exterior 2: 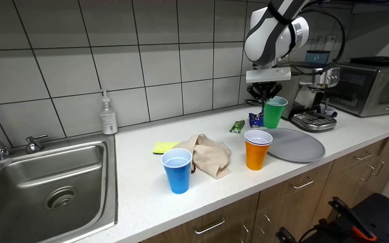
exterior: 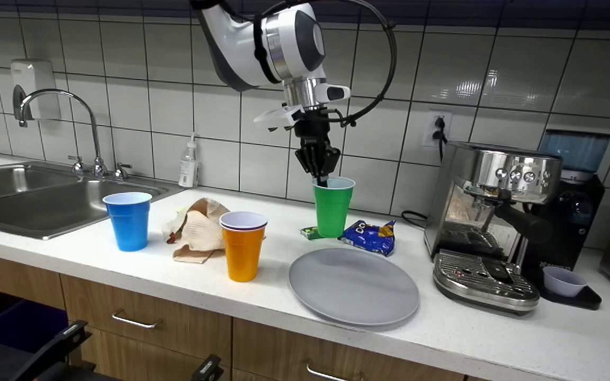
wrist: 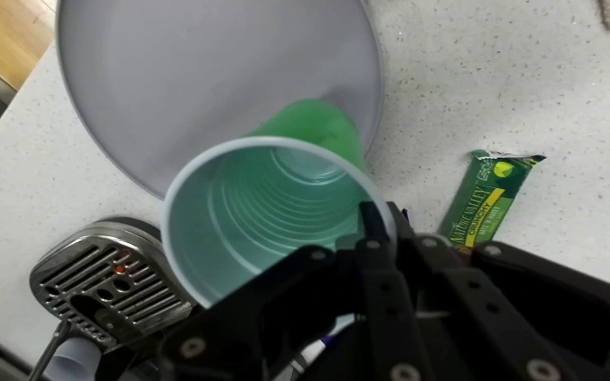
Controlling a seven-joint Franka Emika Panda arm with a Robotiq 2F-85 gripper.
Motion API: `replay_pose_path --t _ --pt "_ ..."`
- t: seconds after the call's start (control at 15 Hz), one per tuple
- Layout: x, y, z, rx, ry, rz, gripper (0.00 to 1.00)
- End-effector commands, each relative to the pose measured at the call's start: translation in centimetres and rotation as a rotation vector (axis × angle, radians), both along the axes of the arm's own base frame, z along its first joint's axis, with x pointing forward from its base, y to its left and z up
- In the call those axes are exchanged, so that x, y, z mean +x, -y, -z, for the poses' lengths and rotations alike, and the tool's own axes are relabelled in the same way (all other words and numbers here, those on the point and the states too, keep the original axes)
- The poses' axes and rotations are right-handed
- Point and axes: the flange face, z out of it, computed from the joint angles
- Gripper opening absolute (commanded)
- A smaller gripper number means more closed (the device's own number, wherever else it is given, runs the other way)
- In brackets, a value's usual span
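Wrist view shows the gripper (wrist: 387, 219) clenched on the rim of one green cup (wrist: 278, 206), one finger inside. The cup's mouth points up, its long axis nearly upright, near the edge of one gray plate (wrist: 204, 79). Close by lie one green bar (wrist: 487, 198) reading "NATURE VALLEY CRUNCHY" and one blue packet (exterior: 371, 238), lettering partly readable; farther, one blue cup (exterior: 129, 222) and two nested cups, the outer one orange.

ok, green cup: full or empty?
Empty: the wrist view looks down into the green cup, and its ribbed inside shows bare, right to the bottom.
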Motion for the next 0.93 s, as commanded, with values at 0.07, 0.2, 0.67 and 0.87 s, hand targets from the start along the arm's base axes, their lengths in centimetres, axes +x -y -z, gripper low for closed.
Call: replay_pose_path --t 0.07,0.2,0.67,0.87 --pt "-2.3 -2.5 -3.6 -0.003 0.052 -0.065 0.01" --pt "-3.0 -3.8 -4.7 -0.003 0.070 -0.099 0.01" --pt "-5.3 -9.1 -7.9 0.001 0.113 -0.219 0.01" --pt "-6.2 -10.9 -8.6 0.008 0.120 -0.258 0.01"
